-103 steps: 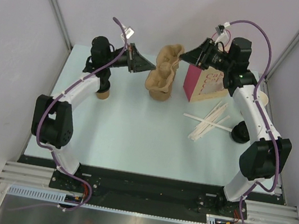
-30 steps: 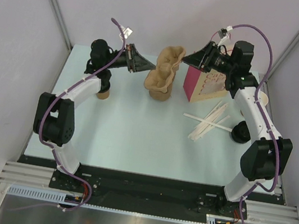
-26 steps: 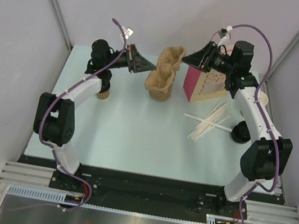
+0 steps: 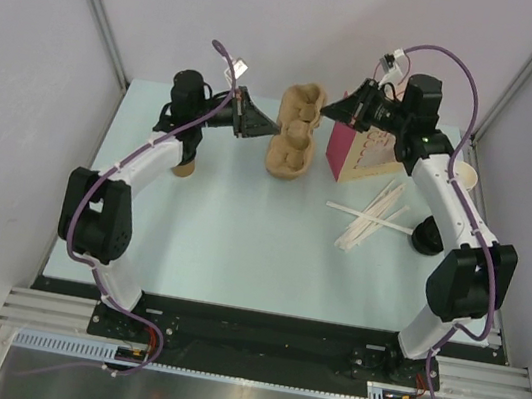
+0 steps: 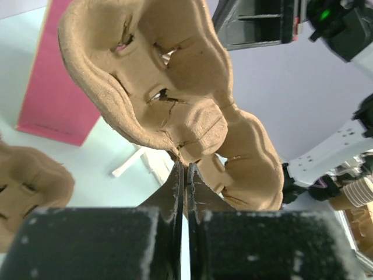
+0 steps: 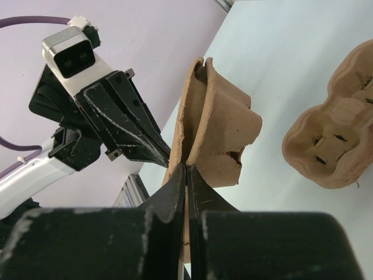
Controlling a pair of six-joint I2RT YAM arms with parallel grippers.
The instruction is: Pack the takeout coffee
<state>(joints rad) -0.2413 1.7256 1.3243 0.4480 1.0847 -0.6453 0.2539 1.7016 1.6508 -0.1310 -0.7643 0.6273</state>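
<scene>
A small brown paper cup [image 4: 185, 163] stands at the back left under my left forearm; its top is hidden. A moulded brown cup carrier [image 4: 302, 107] hangs in the air between both grippers. My left gripper [image 4: 263, 126] is shut on its left edge, seen in the left wrist view [image 5: 186, 167] with the carrier [image 5: 175, 87] above it. My right gripper [image 4: 328, 111] is shut on its right edge, seen in the right wrist view [image 6: 186, 167] with the carrier [image 6: 224, 131]. A second carrier [image 4: 286, 160] lies on the table below.
The pink paper bag [image 4: 348, 150] stands just right of the carriers. Wooden stirrers [image 4: 370, 216] lie in front of it. A black round object [image 4: 429, 236] and pale beige cups [image 4: 464, 175] are at the right. The second carrier shows in both wrist views [image 5: 29, 181] [image 6: 332, 140].
Both grippers have shifted a little and the held carrier has turned from a bunched, tilted pose to lying nearly level above the second carrier. My left gripper has stayed shut on it; my right gripper has just closed.
</scene>
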